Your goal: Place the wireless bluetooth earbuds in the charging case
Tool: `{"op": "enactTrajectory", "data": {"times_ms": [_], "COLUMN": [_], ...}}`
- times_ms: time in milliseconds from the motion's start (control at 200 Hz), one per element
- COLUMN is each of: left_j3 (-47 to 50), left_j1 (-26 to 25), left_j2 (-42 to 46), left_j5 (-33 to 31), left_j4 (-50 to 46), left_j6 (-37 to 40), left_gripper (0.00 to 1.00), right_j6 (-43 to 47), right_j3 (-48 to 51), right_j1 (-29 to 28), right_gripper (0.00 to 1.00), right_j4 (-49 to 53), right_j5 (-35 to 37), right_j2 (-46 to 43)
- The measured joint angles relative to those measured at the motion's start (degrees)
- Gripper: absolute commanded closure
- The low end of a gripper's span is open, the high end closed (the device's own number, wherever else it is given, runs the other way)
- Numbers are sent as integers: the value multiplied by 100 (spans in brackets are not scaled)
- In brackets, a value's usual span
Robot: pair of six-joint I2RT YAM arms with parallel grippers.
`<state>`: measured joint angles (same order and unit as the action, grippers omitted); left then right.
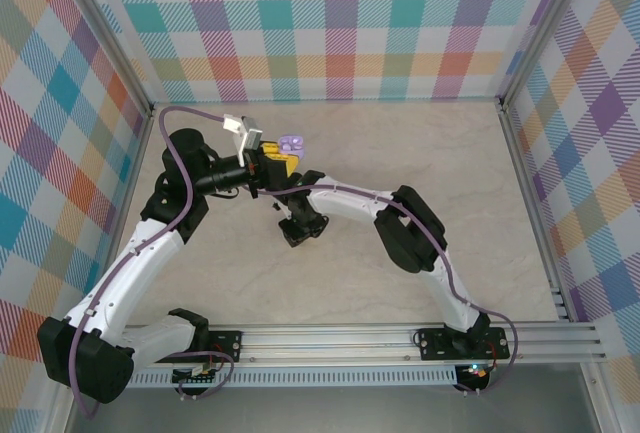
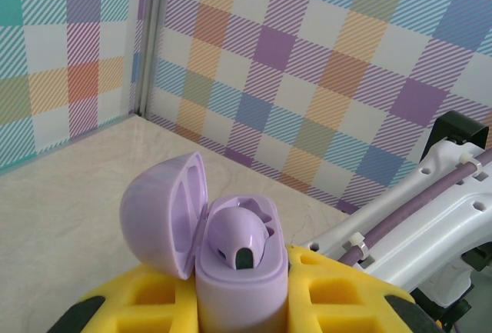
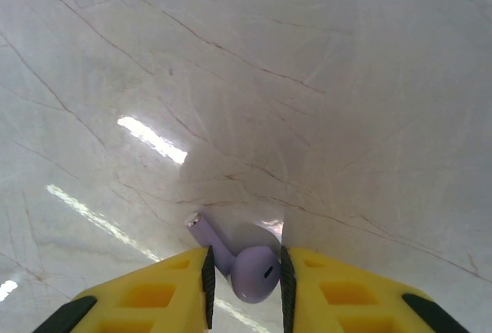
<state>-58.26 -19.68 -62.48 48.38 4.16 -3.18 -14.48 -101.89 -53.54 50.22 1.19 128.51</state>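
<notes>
Yellow-padded L gripper (image 2: 243,306): jaws clamped on lilac charging case (image 2: 231,275), lid open, seated bud (image 2: 244,234) inside. R gripper (image 3: 244,287): jaws narrow, around lilac earbud (image 3: 254,273) on marble table (image 3: 254,79).

Open tabletop (image 1: 450,153) far right, left arm (image 1: 150,243) and right arm (image 1: 410,228) meeting mid-table, lilac earbud (image 3: 252,271) between right jaws, plaid walls (image 1: 330,23) around

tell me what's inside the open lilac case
One lilac earbud sits in the charging case, beside its raised lid. Behind the bud, an empty second slot can be seen.
</notes>
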Motion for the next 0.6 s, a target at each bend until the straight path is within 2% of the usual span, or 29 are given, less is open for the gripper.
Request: {"op": "enactTrajectory", "data": {"times_ms": [600], "left_j3": [0], "left_j1": [0], "left_j2": [0], "left_j5": [0], "left_j4": [0], "left_j6": [-2], "left_gripper": [85], "right_j6": [247], "right_j3": [1554], "right_j1": [901], "right_gripper": [71], "right_j4": [-63], "right_j5": [551], "right_j2": [-1008]}}
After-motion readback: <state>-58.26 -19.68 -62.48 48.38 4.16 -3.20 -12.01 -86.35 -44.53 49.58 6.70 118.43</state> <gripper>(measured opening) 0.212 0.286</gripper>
